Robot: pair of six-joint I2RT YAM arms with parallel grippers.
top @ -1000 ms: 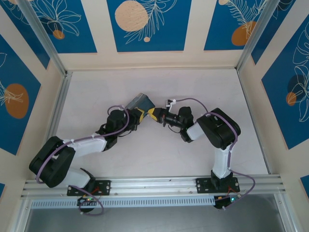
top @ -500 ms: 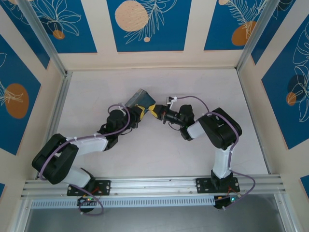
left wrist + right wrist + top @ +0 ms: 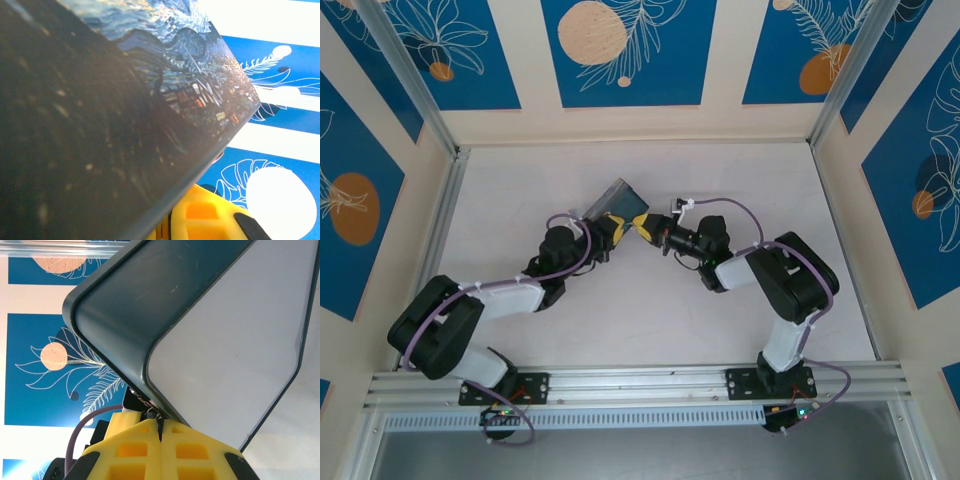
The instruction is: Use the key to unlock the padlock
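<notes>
**A:** Item one, the padlock?
**B:** Padlock [image 3: 150, 413]: a tiny dark metal lump at the tin's [image 3: 225, 340] lower rim, touching the right gripper's [image 3: 160, 424] tips; blurred. The gripper's yellow ribbed fingers are pressed flat together.
**A:** The tin?
**B:** Rectangular with rounded corners, matte grey-green walls, a pale smooth base and a painted swirling lid. It is tilted, clenched at its near edge by the left gripper [image 3: 611, 226].
**A:** Surroundings?
**B:** A pale matte table [image 3: 720, 170]; cream walls with blue leaf-print panels [image 3: 620, 50].
</notes>
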